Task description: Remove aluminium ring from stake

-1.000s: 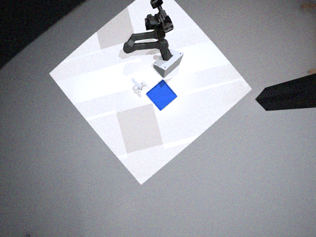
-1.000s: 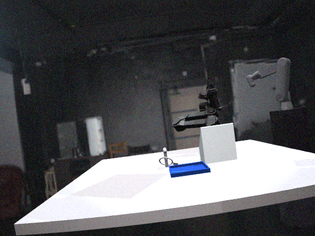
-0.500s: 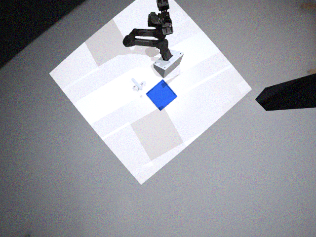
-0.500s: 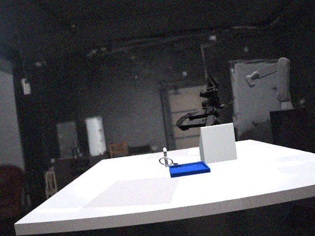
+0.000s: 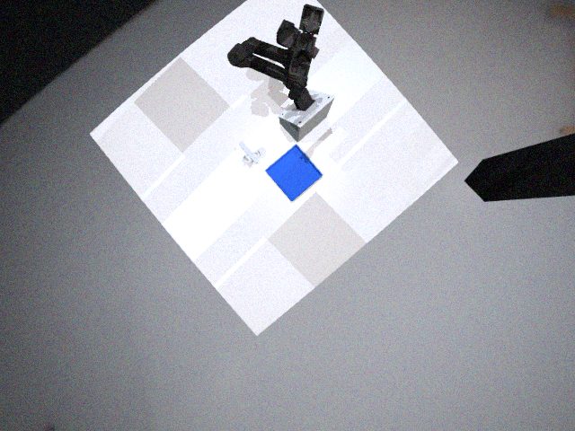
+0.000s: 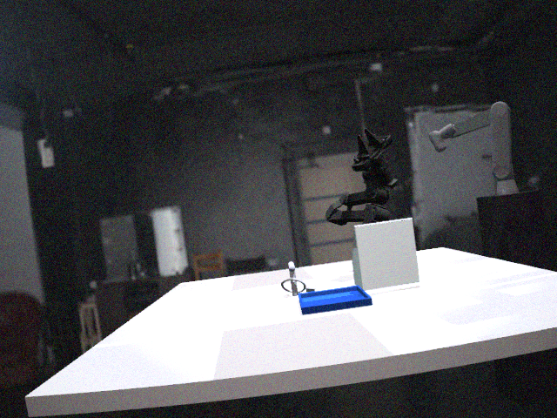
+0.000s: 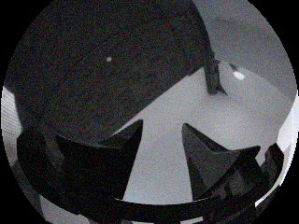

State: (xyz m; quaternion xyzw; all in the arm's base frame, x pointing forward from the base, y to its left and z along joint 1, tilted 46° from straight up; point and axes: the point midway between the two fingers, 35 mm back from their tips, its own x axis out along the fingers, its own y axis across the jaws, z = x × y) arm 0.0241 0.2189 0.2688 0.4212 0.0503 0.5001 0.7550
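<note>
Tabletop view, for your reference. Your white table [image 5: 320, 259] [image 6: 287, 344] carries the black arm [image 5: 269, 56] [image 6: 359, 196] on its pale block [image 5: 320, 109] [image 6: 386, 253]. From the blue tray [image 5: 293, 172] [image 6: 335, 298], the block lies at twelve o'clock. Your gripper [image 5: 299, 28] [image 6: 373, 135] [image 7: 163, 125] is partly open, grasping nothing. The steel stake [image 5: 251, 153] [image 6: 292, 274] stands at the tray's ten o'clock, encircled by the ring [image 5: 263, 151] [image 6: 282, 286].

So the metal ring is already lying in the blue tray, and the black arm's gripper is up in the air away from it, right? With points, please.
Not quite: the ring [image 6: 282, 285] is not in the blue tray [image 5: 293, 173] [image 6: 335, 300]; the exterior view shows it around the stake [image 6: 294, 287], beside the tray. The rest is right.
</note>
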